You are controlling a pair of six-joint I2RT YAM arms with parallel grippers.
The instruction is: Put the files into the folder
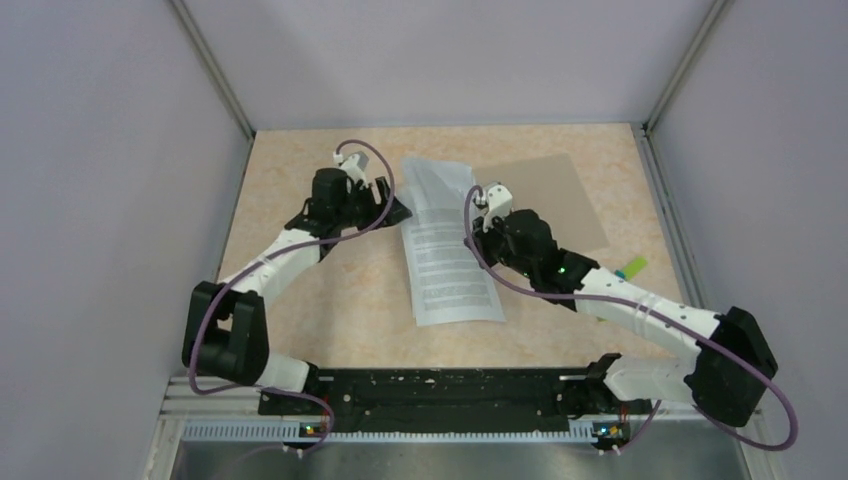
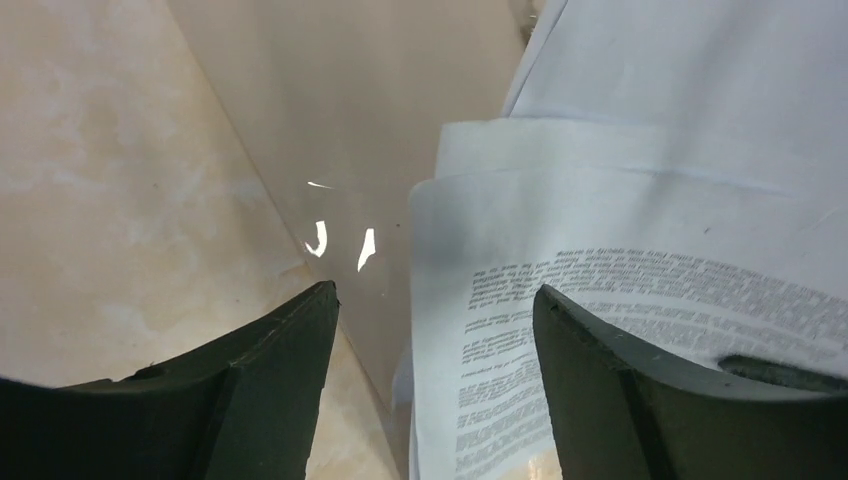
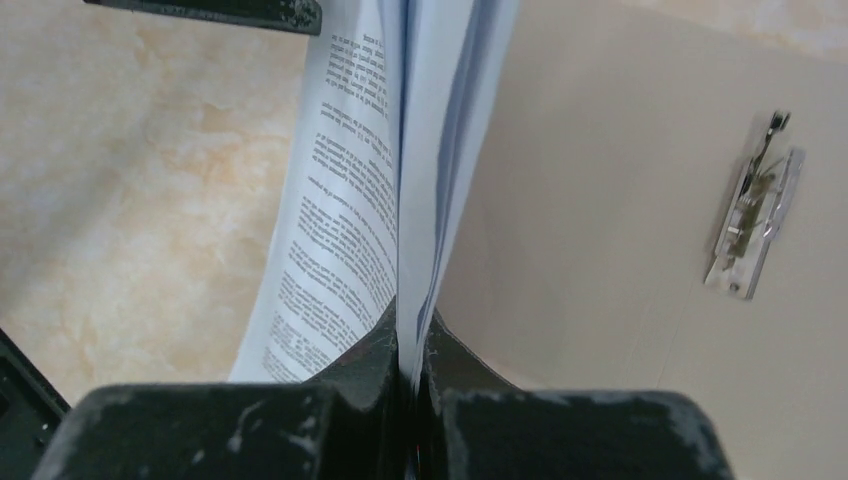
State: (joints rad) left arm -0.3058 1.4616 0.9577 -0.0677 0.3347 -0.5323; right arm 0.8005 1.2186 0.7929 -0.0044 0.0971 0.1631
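Right hand point(image 3: 410, 340): pinched tight on the right edge of the files point(image 3: 340, 230). In its wrist view the sheets stand on edge, running straight up from between the two dark fingers.
Left hand point(image 2: 435, 330): spread wide and holding nothing. One finger point(image 2: 270, 380) is over the bare counter point(image 2: 90, 200). The other finger crosses a printed sheet, and contact with the paper cannot be told.
Hands from above: the left hand point(image 1: 385, 200) sits just left of the paper stack and the right hand point(image 1: 478, 205) just right of it, both at the stack's far half.
Files point(image 1: 450, 265): white sheets with lines of black text, in the middle of the counter point(image 1: 330, 300). The near half hangs sloping from the right hand, printed side up. The far half is lifted and rumpled between the two hands.
Tan surface point(image 2: 340, 120): smooth and slightly shiny, just left of the sheets in the left wrist view. Whether it belongs to the folder cannot be told.
Folder point(image 1: 560, 195): flat brown card, on the far right part of the counter. Its left edge is hidden under the raised paper.
Metal clip point(image 3: 755, 225): fixed to the folder's inner face point(image 3: 600, 200), apart from the sheets.
Green and yellow block point(image 1: 632, 268): near the counter's right edge, beside the right forearm.
Walls point(image 1: 450, 60): plain pale grey panels around the counter on three sides.
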